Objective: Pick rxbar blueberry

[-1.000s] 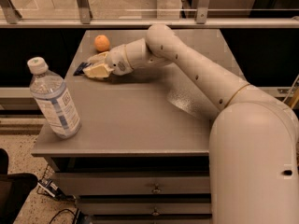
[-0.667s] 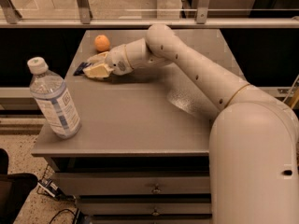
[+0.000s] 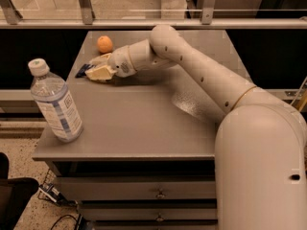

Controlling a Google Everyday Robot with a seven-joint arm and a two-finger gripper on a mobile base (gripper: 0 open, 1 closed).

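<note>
The rxbar blueberry point(image 3: 84, 70) is a flat dark navy wrapper lying on the grey table point(image 3: 139, 123) near its far left edge. Only its left end shows; the rest is hidden by my gripper. My gripper point(image 3: 99, 70) is down at table level right on the bar, reaching in from the right. The bar rests on the table surface.
A round orange fruit point(image 3: 104, 44) sits just behind the gripper at the far left. A clear water bottle with a white cap point(image 3: 55, 102) stands upright at the front left corner. A metal railing point(image 3: 144, 23) runs behind the table. Drawers are below the front edge.
</note>
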